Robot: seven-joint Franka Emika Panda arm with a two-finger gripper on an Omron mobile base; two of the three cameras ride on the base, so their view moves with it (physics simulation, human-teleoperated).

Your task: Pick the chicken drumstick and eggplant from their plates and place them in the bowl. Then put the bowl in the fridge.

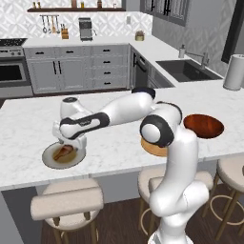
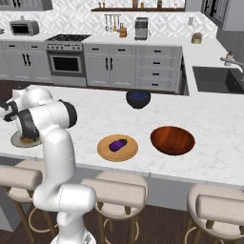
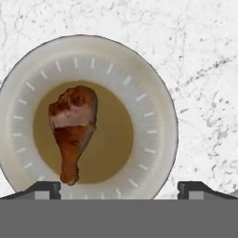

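Two wide-open fingertips of the gripper (image 3: 120,188) hang over the golden-brown chicken drumstick (image 3: 73,129) on its pale grey round plate (image 3: 153,107); first pick under way; next, I judge, descend and close.

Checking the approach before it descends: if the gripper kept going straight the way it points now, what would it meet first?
Probably the chicken drumstick on the pale grey plate. The open gripper points down at the plate, with the drumstick left of centre between the fingertips, so one finger may reach the plate first.
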